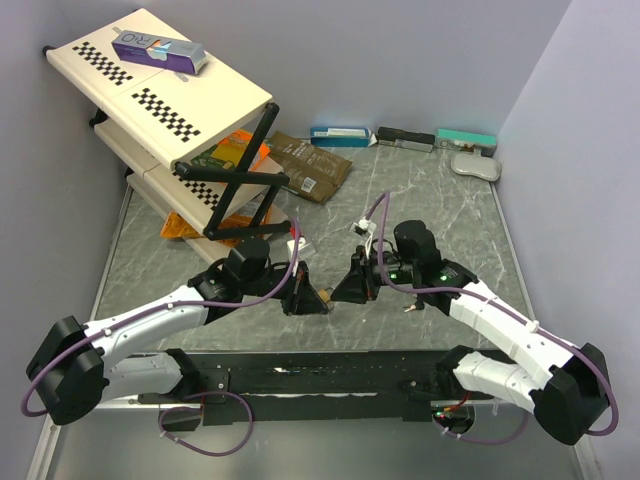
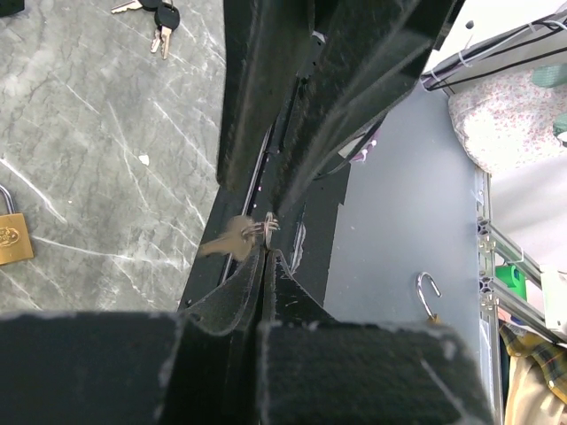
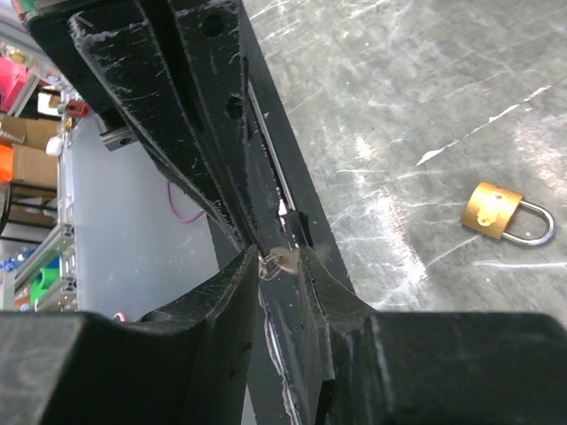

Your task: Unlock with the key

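Two claws nose to nose here, tips almost touching above the desk (image 1: 450, 220). The left claw (image 1: 305, 298) is clenched tight, and pinched at its very tip is the ring of the key (image 2: 232, 241); the key itself pokes out sideways, free on that ring. The right claw (image 1: 352, 288) faces it, its fingers (image 3: 239, 283) standing close on either side of the same little bit of metal. Has it bitten? From here I can't tell.

The padlock (image 3: 500, 214) is nowhere near them. It lies flat on the desk, well off to the side of the right claw, with nothing holding it. A spare bunch of keys (image 2: 155, 16) sits farther out beyond the right claw.

This looks like a handover, and it's the risky part. If the left claw lets go before the right has a real grip, the key drops. Below these tips is the dark rail (image 1: 300, 370) at the desk's near edge, an awkward place to fish it out from. If the right claw catches only the ring, the key will swing loose and won't aim at a keyhole. And if both pull at once, something this small could twist out. After that there's the loose padlock, which I'd expect to skid when it's pushed.
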